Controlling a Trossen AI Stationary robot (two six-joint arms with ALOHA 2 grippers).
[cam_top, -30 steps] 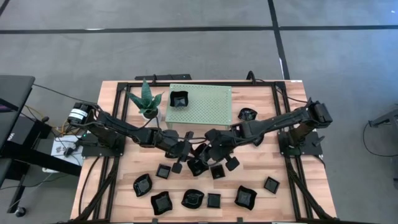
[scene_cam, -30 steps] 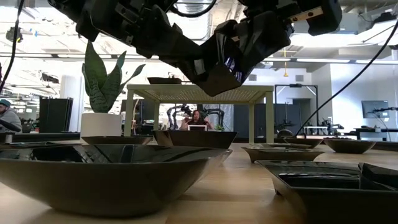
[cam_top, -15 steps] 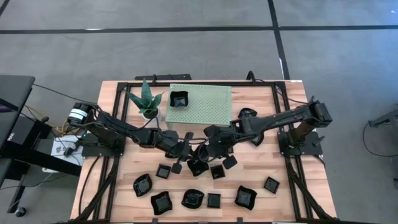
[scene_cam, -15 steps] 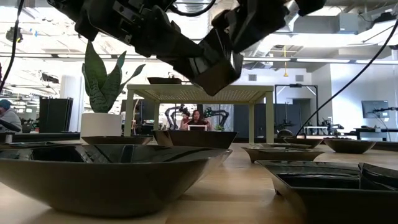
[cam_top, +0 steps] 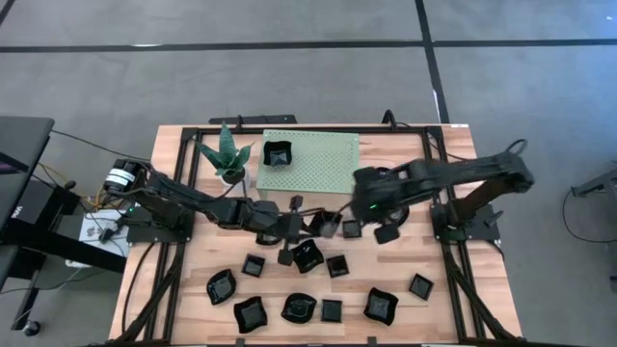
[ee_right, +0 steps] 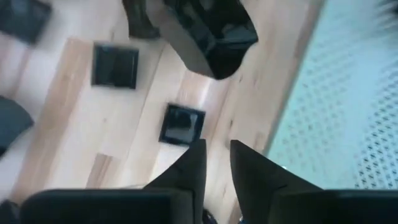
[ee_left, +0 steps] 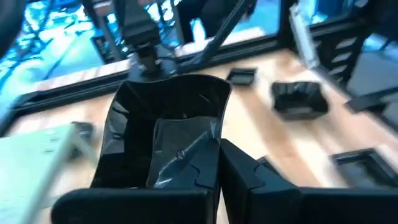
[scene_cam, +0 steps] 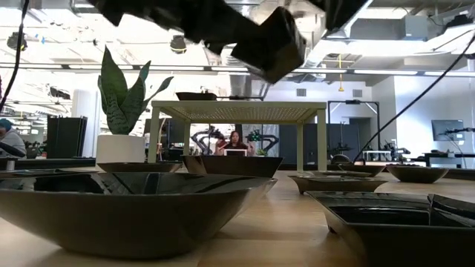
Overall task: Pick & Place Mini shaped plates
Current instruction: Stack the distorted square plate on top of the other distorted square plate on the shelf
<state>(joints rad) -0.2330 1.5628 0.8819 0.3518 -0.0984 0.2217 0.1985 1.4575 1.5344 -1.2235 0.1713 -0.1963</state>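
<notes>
Gripping a square black plate (ee_left: 165,134) above the table, left tool (ee_left: 217,180); right tool (ee_right: 214,163) slightly parted, empty.

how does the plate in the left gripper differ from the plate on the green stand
The held plate hangs tilted in the air, pinched at its rim by the shut left gripper; the stand plate sits level on the pale green stand. No gripper touches the stand plate. Both are glossy black and roughly square.

one plate (cam_top: 278,152) sits on the stand (cam_top: 323,164), the plant (cam_top: 227,154) beside it, more plates (cam_top: 300,308) spread near the table's front edge.
</notes>
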